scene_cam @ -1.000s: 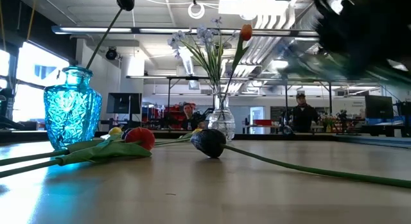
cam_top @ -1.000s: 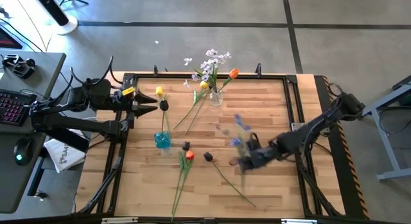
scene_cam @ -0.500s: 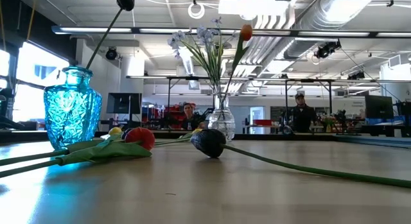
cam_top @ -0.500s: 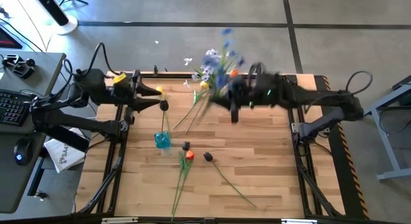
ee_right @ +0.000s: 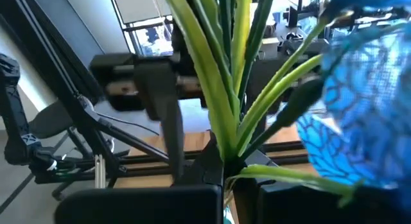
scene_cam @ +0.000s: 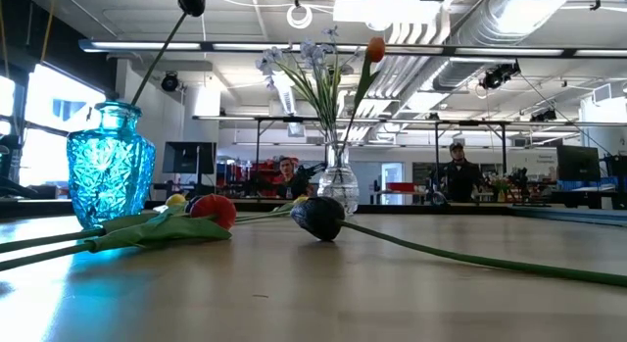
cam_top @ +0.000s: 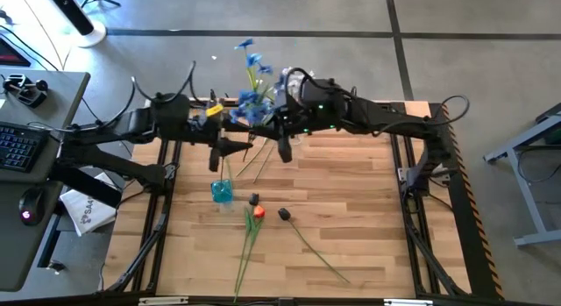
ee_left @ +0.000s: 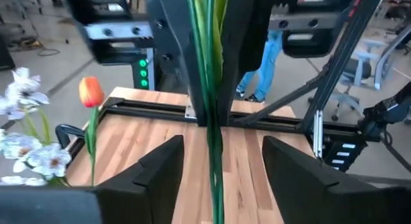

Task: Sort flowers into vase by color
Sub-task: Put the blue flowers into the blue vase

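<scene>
My right gripper is shut on a blue-blossomed flower high over the table's far middle. Its green stem runs down between the fingers of my open left gripper, which stand on either side of it. A blue vase holds a dark purple tulip. A clear vase holds white-lilac sprigs and an orange tulip. An orange-red tulip and a dark tulip lie on the table. My right gripper pinches the blue flower's bundle of green stems and leaves between its two fingers, below where they branch. The flower is lifted clear of the table, blossoms above the hold and the stem's lower part hanging below it.
Long stems lie across the near middle of the wooden table, and more lie by the clear vase. Both arms meet above the far middle. The table's right quarter holds no flowers. People stand in the room beyond the far edge.
My right gripper has carried the blue flower up from the table's near right, over to the far edge and then left toward my left gripper, lifting it clear. My left gripper has moved right, toward the table's middle, and now stands around the stem.
</scene>
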Controlling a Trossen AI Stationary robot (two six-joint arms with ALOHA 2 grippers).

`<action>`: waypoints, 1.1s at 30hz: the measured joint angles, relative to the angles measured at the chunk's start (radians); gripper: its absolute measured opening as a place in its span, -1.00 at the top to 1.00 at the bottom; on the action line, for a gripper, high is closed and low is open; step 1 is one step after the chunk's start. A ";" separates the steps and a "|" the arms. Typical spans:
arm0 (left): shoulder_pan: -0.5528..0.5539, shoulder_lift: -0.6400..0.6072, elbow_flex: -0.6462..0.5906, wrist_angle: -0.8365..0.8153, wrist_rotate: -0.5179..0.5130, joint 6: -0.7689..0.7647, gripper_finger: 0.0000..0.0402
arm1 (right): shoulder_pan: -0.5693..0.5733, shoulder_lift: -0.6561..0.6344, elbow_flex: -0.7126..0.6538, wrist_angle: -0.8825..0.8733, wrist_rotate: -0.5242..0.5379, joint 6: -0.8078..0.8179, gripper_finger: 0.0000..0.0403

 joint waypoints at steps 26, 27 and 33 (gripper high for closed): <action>-0.158 -0.144 0.092 -0.353 -0.274 -0.321 0.99 | -0.150 -0.068 0.061 -0.062 -0.226 -0.018 -0.20; -0.200 -0.169 0.080 -0.365 -0.334 -0.368 0.99 | -0.158 -0.071 0.061 -0.066 -0.226 -0.029 -0.24; -0.505 -0.270 -0.092 -0.334 -0.699 -0.514 1.00 | -0.204 -0.074 0.060 -0.073 -0.225 -0.082 -0.31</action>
